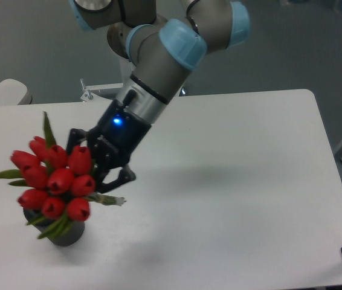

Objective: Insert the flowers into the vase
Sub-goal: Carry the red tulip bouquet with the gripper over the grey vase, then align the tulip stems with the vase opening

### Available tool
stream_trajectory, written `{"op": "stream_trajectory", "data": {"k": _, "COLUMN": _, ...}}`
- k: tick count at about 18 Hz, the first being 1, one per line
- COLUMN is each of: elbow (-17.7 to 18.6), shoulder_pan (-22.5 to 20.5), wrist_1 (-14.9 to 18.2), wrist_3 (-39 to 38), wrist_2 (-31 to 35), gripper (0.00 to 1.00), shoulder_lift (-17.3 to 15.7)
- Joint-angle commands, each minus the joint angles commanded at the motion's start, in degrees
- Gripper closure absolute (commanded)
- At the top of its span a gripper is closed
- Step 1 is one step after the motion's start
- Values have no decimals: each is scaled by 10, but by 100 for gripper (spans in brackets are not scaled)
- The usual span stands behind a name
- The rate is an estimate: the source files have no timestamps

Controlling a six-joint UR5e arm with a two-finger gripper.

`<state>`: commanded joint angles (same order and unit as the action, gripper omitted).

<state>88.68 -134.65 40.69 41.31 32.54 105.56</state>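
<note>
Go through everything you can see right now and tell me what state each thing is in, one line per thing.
claw: shut on the flowers, held above the table.
flowers: gripped, in the air, bunch tilted, covering the vase's mouth from this view; whether the stems are inside cannot be told.
vase: upright on the table, mostly hidden behind the bunch.
table: white top, bearing the vase.
</note>
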Motion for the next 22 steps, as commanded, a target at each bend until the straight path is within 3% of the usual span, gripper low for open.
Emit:
{"op": "stream_trajectory", "data": {"k": 7, "elbow": -6, "shoulder_pan": 0, "wrist_1": 0, "wrist_3": 0, "wrist_2": -91, "gripper": 67, "shoulder_lift": 4}}
{"op": "stream_trajectory", "data": {"k": 13, "elbow": -22, "shoulder_pan": 27, "wrist_1": -6, "wrist_3": 39, "wrist_2": -112, "gripper": 67, "shoulder_lift": 24}}
{"op": "stream_trajectory", "data": {"k": 22, "elbow": 9, "shoulder_pan": 31, "wrist_1": -7, "wrist_3": 44, "wrist_2": -166, "gripper": 66, "shoulder_lift": 21}}
